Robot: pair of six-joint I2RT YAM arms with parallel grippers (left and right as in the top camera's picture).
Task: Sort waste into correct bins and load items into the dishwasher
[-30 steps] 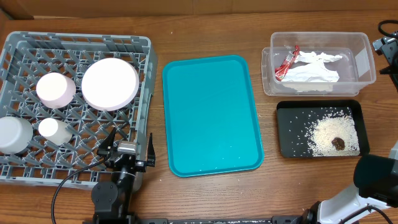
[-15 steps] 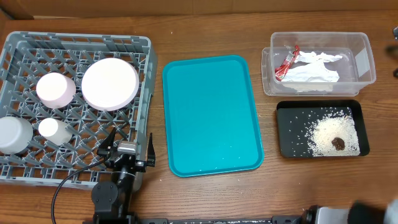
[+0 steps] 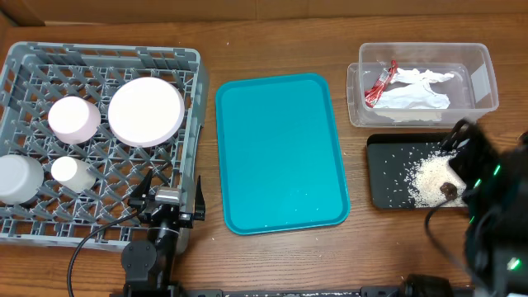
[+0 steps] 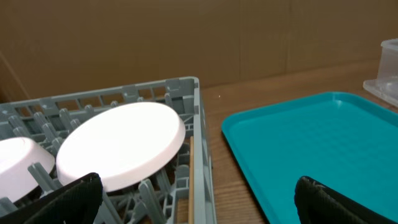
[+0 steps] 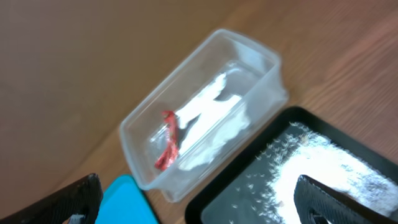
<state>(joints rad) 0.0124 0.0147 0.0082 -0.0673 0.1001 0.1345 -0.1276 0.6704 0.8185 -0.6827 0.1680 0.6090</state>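
**Right arm swings in over the black tray**

Half a second ago the right arm was almost out of the overhead view; now it shows as a dark blur above the right end of the black tray (image 3: 379,177). Nothing else on the table (image 3: 272,41) has shifted, and the left arm sits where it was, at the near edge of the dish rack (image 3: 196,124).

The right hand (image 5: 200,202) is released and holds nothing. Its two fingers stand wide apart at the bottom corners of the wrist view. Below it lie the clear tub (image 3: 487,82) and the black tray, the two just beside each other. The left hand (image 3: 171,194) is released too, with nothing between its fingers, and it faces along the rack's right wall.

The red wrapper (image 3: 379,84) and the crumpled napkin (image 3: 417,92) lie inside the clear tub, touching. The rice (image 3: 425,177) is spread over the floor of the black tray. The small brown lump (image 3: 446,189) lies on it, right at the edge of the blurred arm.

In the rack are the large plate (image 3: 146,110), a pinkish bowl (image 3: 73,118), a small cup (image 3: 70,172) and a white bowl (image 3: 16,178) at the left wall. The teal tray (image 3: 280,153) lies between the rack and the two bins.
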